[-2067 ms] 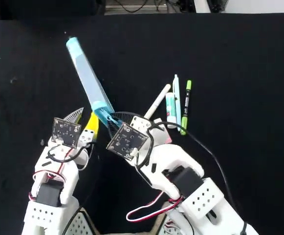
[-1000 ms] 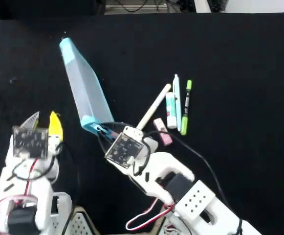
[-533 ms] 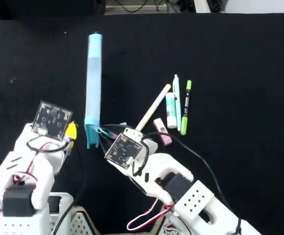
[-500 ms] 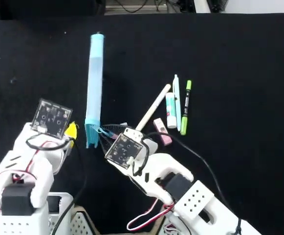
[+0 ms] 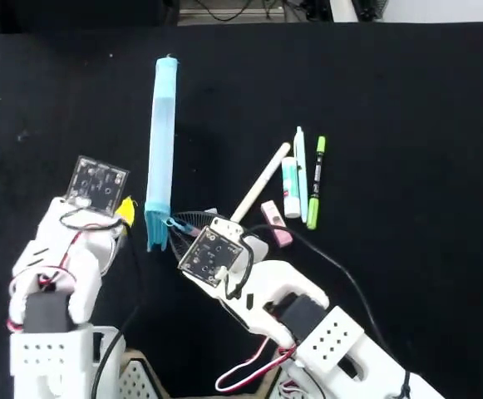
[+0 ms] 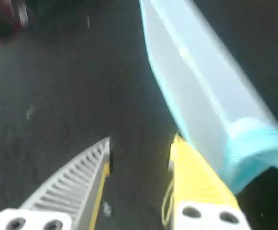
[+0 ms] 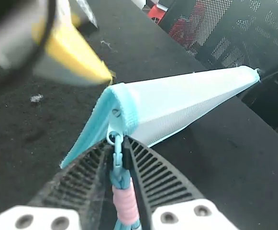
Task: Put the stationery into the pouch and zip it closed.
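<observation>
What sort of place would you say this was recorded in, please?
Probably a robotics lab or hobby workbench: a black-covered table carries two white robot arms, loose cables lie past its far edge, and what looks like a mesh office chair stands nearby.

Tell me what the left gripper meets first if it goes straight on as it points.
Probably the pouch: it slants across just ahead of the left gripper, by its yellow finger. Between the open fingers lies bare table.

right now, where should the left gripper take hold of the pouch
Probably the near end band of the pouch, approached from the left arm's side. The pouch stands narrow on edge, and the right gripper pinches the zipper pull there.
</observation>
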You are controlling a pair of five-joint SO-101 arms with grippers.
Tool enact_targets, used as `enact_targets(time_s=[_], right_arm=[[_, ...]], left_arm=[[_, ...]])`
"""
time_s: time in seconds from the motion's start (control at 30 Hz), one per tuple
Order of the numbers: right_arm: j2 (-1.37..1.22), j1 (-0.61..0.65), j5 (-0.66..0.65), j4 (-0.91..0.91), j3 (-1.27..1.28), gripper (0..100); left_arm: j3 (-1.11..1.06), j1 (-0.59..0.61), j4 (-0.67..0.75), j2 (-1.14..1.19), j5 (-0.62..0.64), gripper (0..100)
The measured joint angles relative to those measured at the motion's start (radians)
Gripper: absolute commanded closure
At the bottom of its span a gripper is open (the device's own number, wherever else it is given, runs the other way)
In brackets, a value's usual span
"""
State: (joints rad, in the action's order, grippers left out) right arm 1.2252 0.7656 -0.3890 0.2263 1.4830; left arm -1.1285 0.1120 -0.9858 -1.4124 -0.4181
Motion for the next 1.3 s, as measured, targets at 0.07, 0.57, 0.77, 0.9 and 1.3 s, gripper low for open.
enact_targets(time_s=[0.07, 0.57, 0.77, 0.9, 1.3], right_arm=[[0.0, 0.0, 0.0, 0.0, 0.0, 98.8], [0.0, -0.003, 0.0, 0.0, 0.0, 98.8], [0.0, -0.003, 0.0, 0.0, 0.0, 98.8], [0.0, 0.0, 0.0, 0.0, 0.0, 98.8], [0.0, 0.0, 0.0, 0.0, 0.02, 98.8]], left_arm=[[-0.087, 0.003, 0.091, 0.0, 0.003, 79], [-0.44, -0.215, 0.517, 0.0, 0.232, 79], [-0.44, -0.157, 0.516, 0.0, 0.284, 79], [-0.411, -0.126, 0.42, 0.0, 0.288, 79], [-0.267, -0.046, 0.046, 0.0, 0.192, 79]])
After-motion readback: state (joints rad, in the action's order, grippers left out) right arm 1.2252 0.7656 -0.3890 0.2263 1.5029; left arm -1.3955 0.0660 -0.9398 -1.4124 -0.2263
